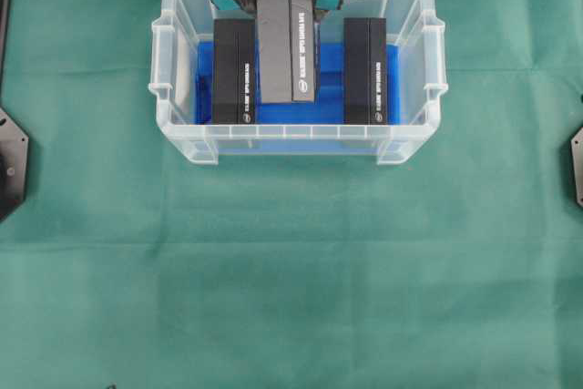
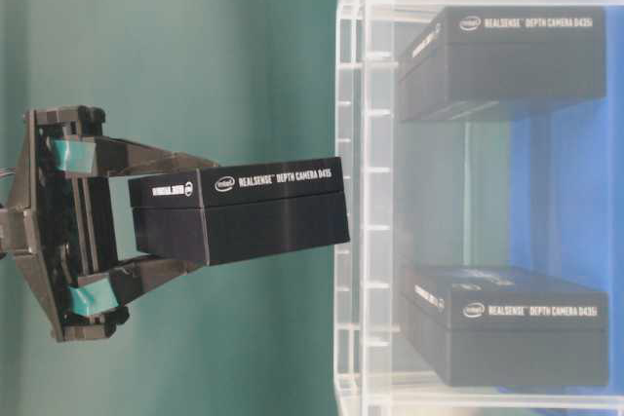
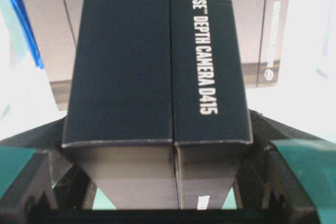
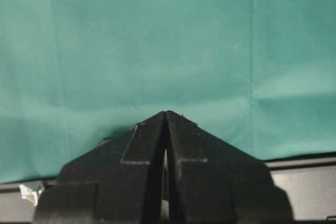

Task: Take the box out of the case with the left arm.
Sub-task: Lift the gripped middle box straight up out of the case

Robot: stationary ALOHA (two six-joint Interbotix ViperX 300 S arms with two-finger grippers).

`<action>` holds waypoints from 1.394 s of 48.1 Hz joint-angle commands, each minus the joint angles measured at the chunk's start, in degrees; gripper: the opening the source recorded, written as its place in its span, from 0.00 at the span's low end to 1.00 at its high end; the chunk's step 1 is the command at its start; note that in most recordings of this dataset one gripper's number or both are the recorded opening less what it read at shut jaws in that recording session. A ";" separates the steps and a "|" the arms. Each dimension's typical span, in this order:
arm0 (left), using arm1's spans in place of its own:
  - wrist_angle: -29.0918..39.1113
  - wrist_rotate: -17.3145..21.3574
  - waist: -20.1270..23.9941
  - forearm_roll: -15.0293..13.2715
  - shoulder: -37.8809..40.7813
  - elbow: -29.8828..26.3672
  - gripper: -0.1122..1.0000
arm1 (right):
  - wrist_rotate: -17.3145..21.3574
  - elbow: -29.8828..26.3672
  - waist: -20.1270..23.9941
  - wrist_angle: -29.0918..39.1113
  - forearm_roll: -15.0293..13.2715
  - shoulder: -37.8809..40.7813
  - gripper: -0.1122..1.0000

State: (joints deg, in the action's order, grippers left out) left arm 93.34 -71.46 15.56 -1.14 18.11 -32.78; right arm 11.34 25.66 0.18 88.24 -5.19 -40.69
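Observation:
The clear plastic case (image 1: pixel 178 70) with a blue bottom stands at the back middle of the green cloth. My left gripper (image 1: pixel 278 6) hangs over its far side, shut on one end of a black RealSense box (image 1: pixel 288 47). In the table-level view, which lies on its side, the box (image 2: pixel 239 209) sits between the gripper's (image 2: pixel 200 213) fingers, and its free end is about level with the case's rim (image 2: pixel 343 192). The left wrist view shows the box (image 3: pixel 157 66) filling the gap between the fingers (image 3: pixel 23 166). My right gripper (image 4: pixel 166 114) is shut and empty above the cloth.
Two more black boxes stand in the case, one on the left (image 1: pixel 233 70) and one on the right (image 1: pixel 365 70), flanking the held one. Green cloth (image 1: pixel 291 271) covers the table. Black arm mounts sit at the left edge (image 1: pixel 9 161) and right edge (image 1: pixel 576 166).

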 commanded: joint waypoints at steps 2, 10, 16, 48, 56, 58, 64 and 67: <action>-0.09 0.18 0.18 0.00 -3.52 -1.76 0.64 | 0.18 -0.70 0.09 -0.26 0.00 0.09 0.10; -0.09 0.18 0.18 0.00 -3.52 -1.76 0.64 | 0.09 -0.70 0.09 -0.26 0.00 0.09 0.10; -0.09 0.18 0.18 0.00 -3.52 -1.76 0.64 | 0.09 -0.70 0.09 -0.18 0.00 0.09 0.10; -0.09 -0.09 -0.35 -0.09 -3.87 -1.85 0.64 | 0.18 -0.70 0.09 -0.26 0.00 0.09 0.10; 0.18 -2.29 -2.72 0.00 -5.45 -1.76 0.64 | 0.09 -0.70 0.09 -0.26 0.00 0.09 0.10; 0.35 -4.13 -3.78 0.26 -5.98 -1.76 0.64 | 0.09 -0.70 0.09 -0.26 0.00 0.09 0.10; 0.88 -7.65 -6.77 0.62 -6.94 -1.14 0.64 | 0.09 -0.70 0.09 -0.44 0.00 0.09 0.10; 0.79 -8.88 -8.44 0.62 -7.12 -0.88 0.64 | 0.00 -0.70 0.09 -0.53 0.00 0.26 0.10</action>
State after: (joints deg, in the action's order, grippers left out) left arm 94.13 -79.19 9.14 -0.79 13.80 -32.78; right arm 11.34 25.66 0.18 88.15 -5.19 -40.61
